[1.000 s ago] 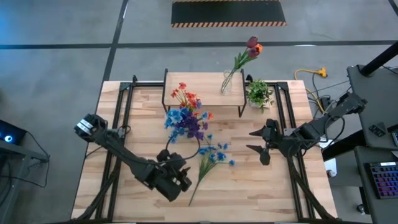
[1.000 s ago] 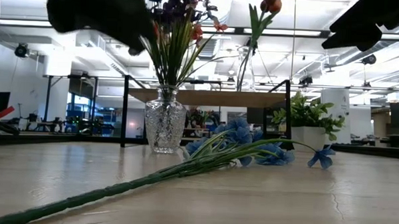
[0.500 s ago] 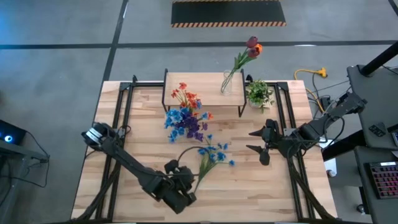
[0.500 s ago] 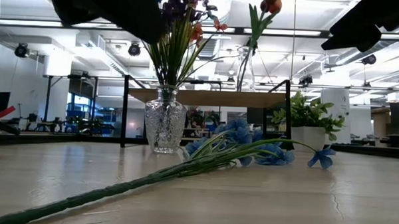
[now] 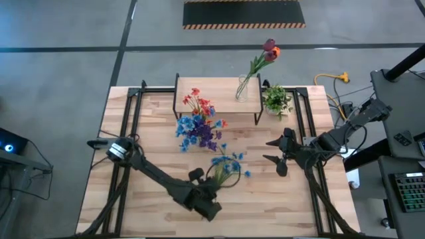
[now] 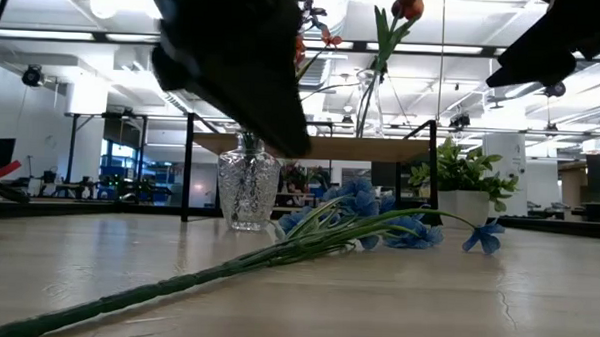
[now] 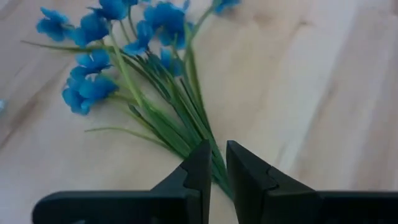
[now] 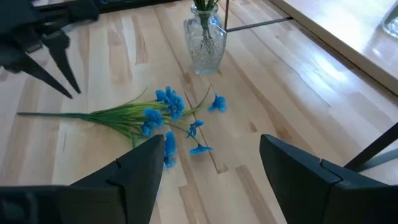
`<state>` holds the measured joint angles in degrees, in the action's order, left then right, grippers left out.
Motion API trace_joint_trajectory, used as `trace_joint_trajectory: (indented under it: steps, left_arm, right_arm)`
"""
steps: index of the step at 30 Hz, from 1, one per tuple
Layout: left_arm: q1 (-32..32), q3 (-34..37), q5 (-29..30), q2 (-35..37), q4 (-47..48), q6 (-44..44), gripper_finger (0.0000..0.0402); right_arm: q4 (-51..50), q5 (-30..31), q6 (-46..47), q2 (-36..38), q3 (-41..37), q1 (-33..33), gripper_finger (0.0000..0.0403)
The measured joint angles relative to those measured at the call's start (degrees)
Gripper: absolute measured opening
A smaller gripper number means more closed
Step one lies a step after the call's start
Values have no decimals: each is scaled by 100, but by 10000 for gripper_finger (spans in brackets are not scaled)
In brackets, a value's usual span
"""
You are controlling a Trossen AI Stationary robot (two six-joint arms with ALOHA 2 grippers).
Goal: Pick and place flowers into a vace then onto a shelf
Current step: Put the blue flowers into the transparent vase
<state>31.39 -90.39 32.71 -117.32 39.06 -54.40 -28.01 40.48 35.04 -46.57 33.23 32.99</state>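
You get bright, even light from overhead: in the low view the ceiling fixtures (image 6: 116,0) blow out to white patches and glare washes the upper background. Against that backlight the left arm (image 6: 239,61) reads as a black silhouette with no surface detail, blurred at its edges. The near end of the green stem (image 6: 125,301) is soft and out of focus. From above, your tabletop (image 5: 279,199) is evenly lit, with only faint, soft shadows under the arms. In the left wrist view the blue flowers (image 7: 118,56) look soft, and the fingers (image 7: 202,171) are dark and featureless.
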Motion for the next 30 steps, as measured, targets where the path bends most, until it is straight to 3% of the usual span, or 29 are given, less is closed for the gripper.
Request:
trace_joint_trajectory:
  steps: [8, 21, 30]
  left_arm:
    - [-409, 57, -330, -71, -280, -206, 48]
    - [-777, 115, -853, -71, -758, 677, 172]
    - [-985, 290, -1095, -69, -747, 885, 185]
  right_arm:
    - [8, -49, 149, 0, -119, 0, 251]
    - [0, -47, 88, 4, -133, 0, 246]
    - [-3, -44, 75, 4, -144, 0, 244]
